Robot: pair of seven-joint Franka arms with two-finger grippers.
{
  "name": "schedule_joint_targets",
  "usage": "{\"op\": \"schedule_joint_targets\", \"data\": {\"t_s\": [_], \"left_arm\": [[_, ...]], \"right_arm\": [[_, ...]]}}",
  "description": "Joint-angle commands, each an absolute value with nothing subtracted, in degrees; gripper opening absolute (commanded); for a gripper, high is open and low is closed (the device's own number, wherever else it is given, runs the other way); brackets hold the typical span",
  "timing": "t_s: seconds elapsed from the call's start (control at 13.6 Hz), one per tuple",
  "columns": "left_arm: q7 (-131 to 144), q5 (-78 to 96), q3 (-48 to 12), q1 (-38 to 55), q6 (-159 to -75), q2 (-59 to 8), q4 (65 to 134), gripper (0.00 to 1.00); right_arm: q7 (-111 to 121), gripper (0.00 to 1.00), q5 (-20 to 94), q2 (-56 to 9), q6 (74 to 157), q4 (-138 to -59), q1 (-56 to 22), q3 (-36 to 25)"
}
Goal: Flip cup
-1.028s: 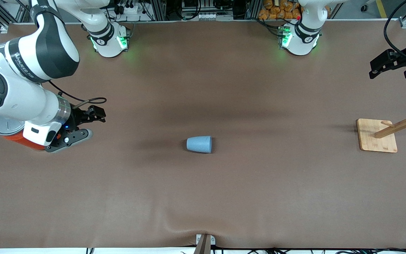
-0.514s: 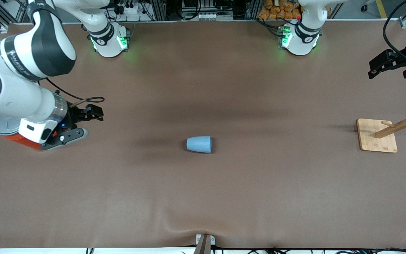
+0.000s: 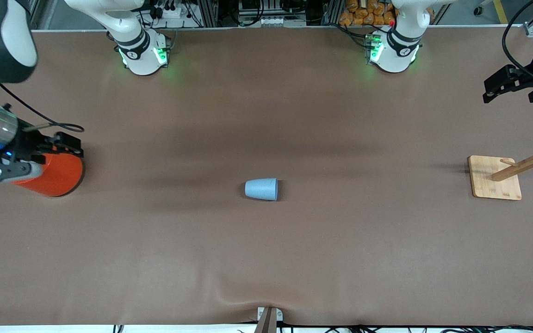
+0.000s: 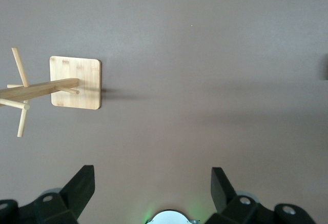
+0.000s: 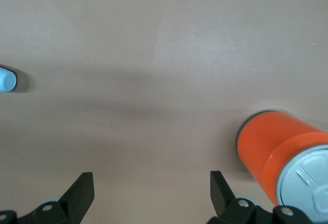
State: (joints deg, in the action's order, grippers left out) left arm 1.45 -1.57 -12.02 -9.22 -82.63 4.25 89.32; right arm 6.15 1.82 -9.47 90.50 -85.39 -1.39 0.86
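The cup (image 3: 261, 189), small and light blue, lies on its side mid-table, its wider end toward the left arm's end; the right wrist view catches just its edge (image 5: 7, 79). My right gripper (image 3: 69, 144) hovers over the orange can at the right arm's end, well apart from the cup. Its fingers (image 5: 82, 190) stand wide open with nothing between them, as the right gripper (image 5: 152, 183) shows over bare mat. My left gripper (image 3: 502, 85) waits raised at the left arm's end; the left gripper (image 4: 152, 183) is open and empty.
An orange-red can (image 3: 56, 175) with a grey lid (image 5: 307, 183) stands at the right arm's end. A wooden peg rack on a square base (image 3: 488, 185), also the rack base (image 4: 77, 75), stands at the left arm's end. Brown mat (image 3: 266, 259) covers the table.
My right arm has pulled back toward its own end of the table, uncovering the base end of the orange can but hiding its lid. The cup and my left gripper have stayed put.
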Motion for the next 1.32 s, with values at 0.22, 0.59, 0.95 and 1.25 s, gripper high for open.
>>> {"op": "schedule_joint_targets", "data": {"t_s": [0.22,0.59,0.95,1.25], "left_arm": [[0.5,-1.5,-12.4,-9.7,-81.7,5.1,89.6,1.00],[0.5,-1.2,-12.4,-9.8,-81.7,6.2,89.6,1.00],[0.7,-0.1,-12.4,-9.8,-81.8,7.6,91.6,1.00],[1.0,-0.1,-12.4,-9.8,-82.9,9.2,93.9,1.00]], "right_arm": [[5.5,1.00,2.6,-2.6,90.0,-92.9,0.3,-0.3],[4.9,1.00,3.6,0.4,89.7,-95.2,2.4,-0.4],[0.7,1.00,2.3,0.7,84.2,-89.7,3.3,-0.2],[1.1,1.00,0.2,-0.3,83.7,-86.8,3.6,-0.1]]}}
